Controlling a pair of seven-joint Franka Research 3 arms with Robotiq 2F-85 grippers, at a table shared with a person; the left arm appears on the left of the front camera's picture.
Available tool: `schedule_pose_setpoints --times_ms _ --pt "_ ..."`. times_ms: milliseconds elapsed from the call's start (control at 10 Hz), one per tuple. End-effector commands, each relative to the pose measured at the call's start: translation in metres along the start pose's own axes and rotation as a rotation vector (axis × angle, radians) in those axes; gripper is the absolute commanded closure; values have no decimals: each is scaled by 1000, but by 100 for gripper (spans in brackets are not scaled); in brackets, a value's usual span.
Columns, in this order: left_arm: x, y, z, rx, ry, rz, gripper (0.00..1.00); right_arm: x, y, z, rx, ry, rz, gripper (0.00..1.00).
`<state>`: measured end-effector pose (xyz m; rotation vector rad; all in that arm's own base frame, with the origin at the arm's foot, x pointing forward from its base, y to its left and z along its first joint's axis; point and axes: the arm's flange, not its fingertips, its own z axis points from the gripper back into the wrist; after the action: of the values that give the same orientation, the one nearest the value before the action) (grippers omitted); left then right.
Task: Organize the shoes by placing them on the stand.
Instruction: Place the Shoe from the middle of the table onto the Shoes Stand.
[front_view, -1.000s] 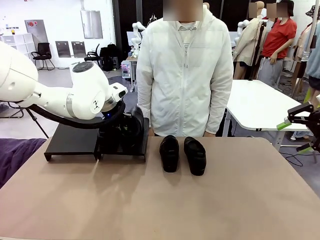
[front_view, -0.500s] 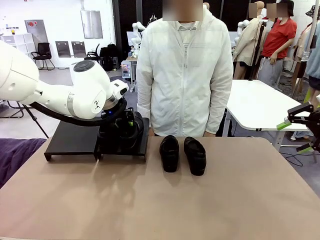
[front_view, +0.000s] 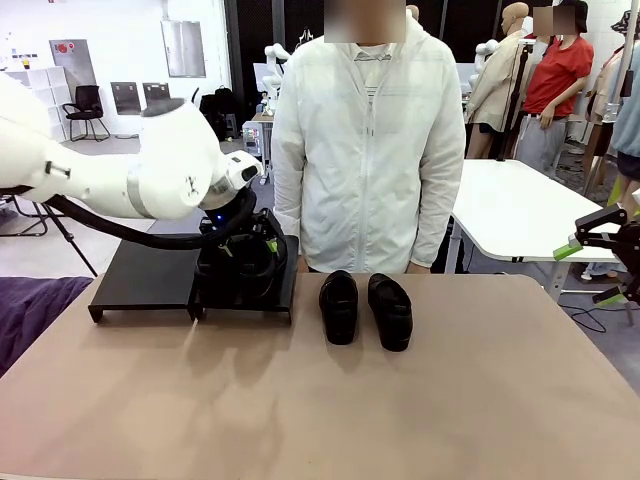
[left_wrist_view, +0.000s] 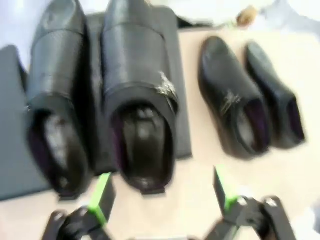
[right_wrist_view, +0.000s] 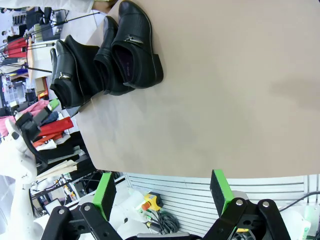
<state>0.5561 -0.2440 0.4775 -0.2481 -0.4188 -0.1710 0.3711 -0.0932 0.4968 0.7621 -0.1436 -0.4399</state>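
**L hand** (left_wrist_view: 161, 192): released. Green pads (left_wrist_view: 102, 196) are spread wide and grasp nothing.

**Ahead of L hand:** 2 shoes sit side by side on the stand (left_wrist_view: 181, 105), heels toward the hand, toes away.
- Shoe A (left_wrist_view: 141, 120): heel just ahead of the gap betw. the pads, not touched by either. Small metal trim on the strap.
- Shoe B (left_wrist_view: 56, 125): just beside A, beyond the pad at the view's left.

**Past the other pad:** shoe C (left_wrist_view: 231, 100) and shoe D (left_wrist_view: 276, 102) lie close together on the beige counter (left_wrist_view: 200, 165), off the stand, heels toward the hand.

**All 4 shoes:** black, glossy, slip-on, rounded toe, purplish lining.

**Front view:** L hand (front_view: 247, 250) is low over the stand's panel nearest C and D.

**R hand** (right_wrist_view: 161, 192): released and empty. It is held off the counter's edge, well apart from every shoe.
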Motion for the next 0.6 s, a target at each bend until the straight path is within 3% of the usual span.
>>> schedule_pose_setpoints --times_ms 0,100,300,400,500 --pt "-13 22 56 -72 210 -82 0 1 2 3 1 11 10 0" --pt "-22 30 86 -145 275 -118 0 1 2 3 1 11 10 0" --pt "-42 72 141 -267 532 -86 0 1 2 3 1 11 10 0" --pt "-60 107 157 -415 573 -65 0 1 2 3 1 11 10 0" --pt "-88 144 165 -546 527 -24 0 1 2 3 1 11 10 0"
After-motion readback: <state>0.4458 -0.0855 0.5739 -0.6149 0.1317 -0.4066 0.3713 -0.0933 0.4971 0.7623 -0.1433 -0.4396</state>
